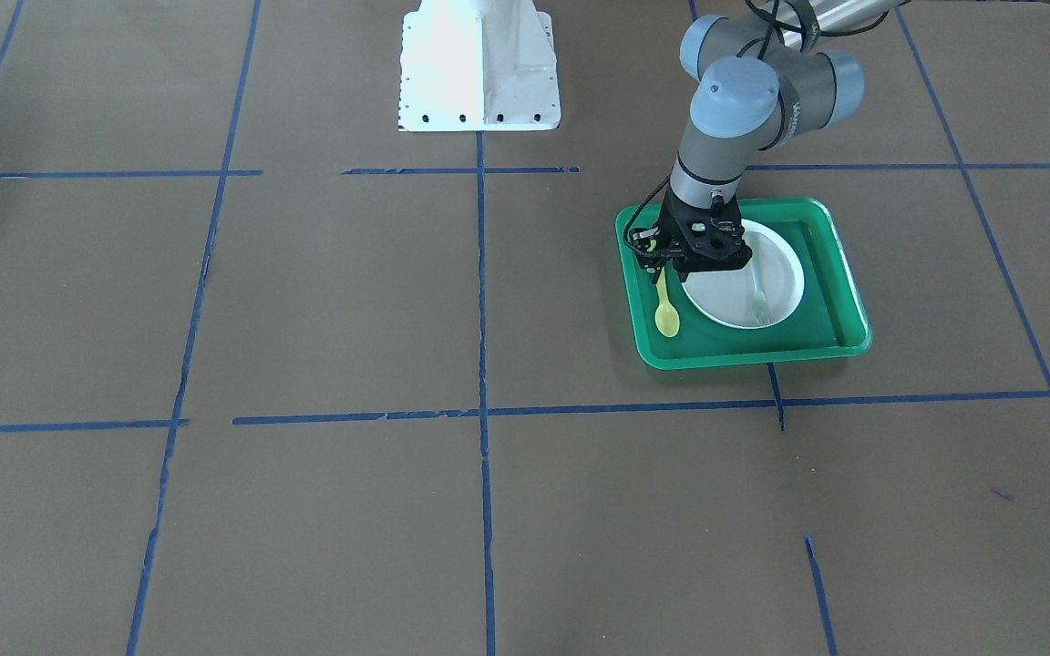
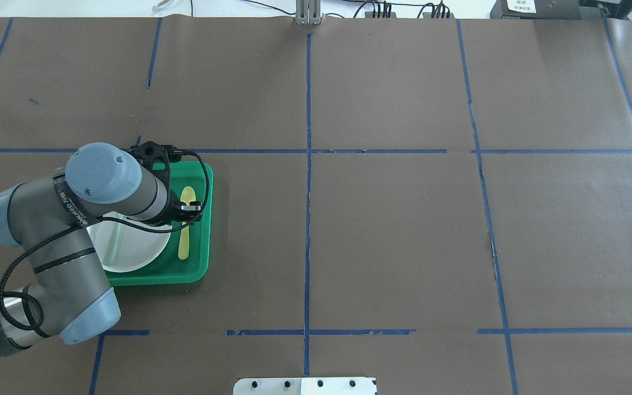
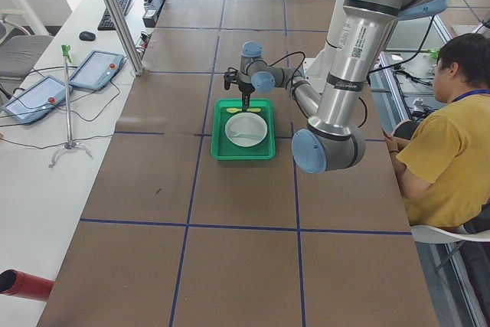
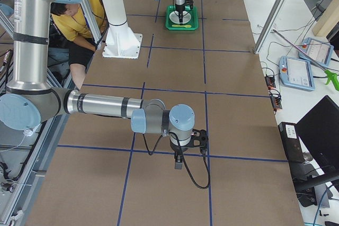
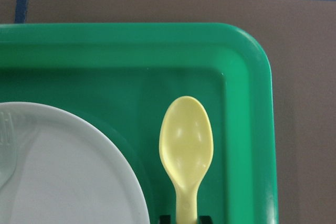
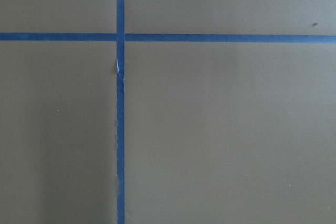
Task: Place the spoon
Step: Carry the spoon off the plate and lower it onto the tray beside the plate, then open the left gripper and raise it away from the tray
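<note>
Left gripper (image 2: 188, 208): jaws narrow, straddling spoon (image 5: 186, 140) handle, sliver of green either side, not clamped. Spoon flat on tray (image 5: 252, 77) floor, bowl ahead of fingertips, toward far rim. Plate (image 5: 68, 171) just left of gripper, same tray, edge near spoon, not touching. Fork (image 1: 759, 305) lies on plate. Right gripper (image 4: 178, 162) well apart, over brown table (image 6: 226, 129), tape (image 6: 121, 129) cross below; opening cannot tell.
</note>
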Controlling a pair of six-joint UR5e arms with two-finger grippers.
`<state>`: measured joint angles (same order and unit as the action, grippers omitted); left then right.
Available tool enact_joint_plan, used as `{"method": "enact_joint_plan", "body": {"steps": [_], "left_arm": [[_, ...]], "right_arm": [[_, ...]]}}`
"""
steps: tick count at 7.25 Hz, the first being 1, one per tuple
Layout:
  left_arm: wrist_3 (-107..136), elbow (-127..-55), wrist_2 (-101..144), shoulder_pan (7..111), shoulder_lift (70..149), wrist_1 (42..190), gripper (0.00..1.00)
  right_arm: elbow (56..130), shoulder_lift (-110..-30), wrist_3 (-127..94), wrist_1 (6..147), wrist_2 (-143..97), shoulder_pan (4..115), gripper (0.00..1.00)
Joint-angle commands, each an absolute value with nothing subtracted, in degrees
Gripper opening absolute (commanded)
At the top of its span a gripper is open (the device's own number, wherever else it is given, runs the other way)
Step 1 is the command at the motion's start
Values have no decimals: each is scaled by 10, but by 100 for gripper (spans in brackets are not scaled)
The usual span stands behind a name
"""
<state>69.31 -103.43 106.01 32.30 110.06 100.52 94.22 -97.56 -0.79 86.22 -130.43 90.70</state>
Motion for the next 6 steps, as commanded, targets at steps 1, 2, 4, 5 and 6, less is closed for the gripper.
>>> {"method": "enact_joint_plan", "body": {"steps": [1, 2, 4, 5, 6], "left_arm": [[689, -1072, 1064, 330, 1095, 1001, 100], [686, -1103, 1067, 346, 1078, 992, 100], [543, -1126, 1138, 468, 1072, 919, 100], [446, -1128, 1158, 544, 1072, 874, 100], [338, -1127, 1170, 602, 1068, 821, 100]], "right_arm": [[942, -976, -8, 862, -1304, 907, 100], [942, -976, -8, 862, -1304, 907, 100], [942, -976, -8, 861, -1304, 907, 100], [942, -976, -8, 862, -1304, 907, 100], [942, -976, -8, 862, -1304, 907, 100]]}}
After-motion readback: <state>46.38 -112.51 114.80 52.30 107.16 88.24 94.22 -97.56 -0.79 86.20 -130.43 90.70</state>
